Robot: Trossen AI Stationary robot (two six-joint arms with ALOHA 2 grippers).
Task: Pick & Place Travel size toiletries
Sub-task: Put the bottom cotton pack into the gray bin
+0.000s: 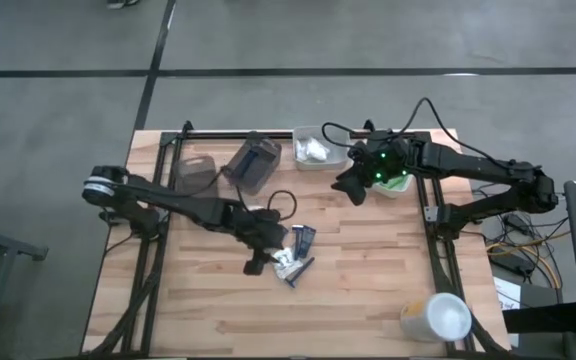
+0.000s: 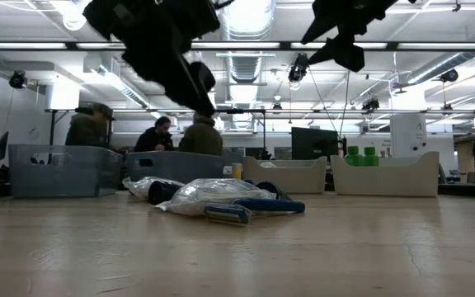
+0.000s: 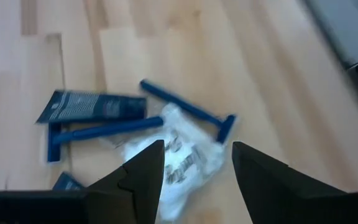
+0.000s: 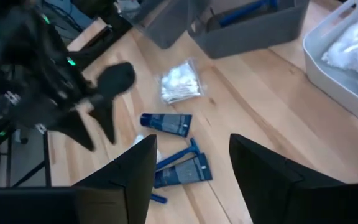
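Note:
A small heap of toiletries lies on the table's middle: a white crinkly packet [image 3: 179, 155], two blue razors [image 3: 185, 109], and dark navy flat tubes [image 3: 92, 106] [image 4: 166, 123]. The heap also shows in the low view [image 2: 221, 202] and the high view [image 1: 296, 255]. Another white packet [image 4: 180, 84] lies apart from it. My left gripper [image 3: 194, 149] [image 1: 256, 262] hovers open just above the crinkly packet, clear of the table. My right gripper [image 4: 191, 140] [image 1: 351, 190] hangs open, high up beside the tray of green bottles [image 1: 398, 183].
A white tray [image 1: 313, 148] with white packets and two grey bins [image 1: 253, 160] stand along the far edge. A big white cup [image 1: 436, 318] lies near the right near corner. Bare wood lies in front of the heap. People sit in the room beyond [image 2: 163, 132].

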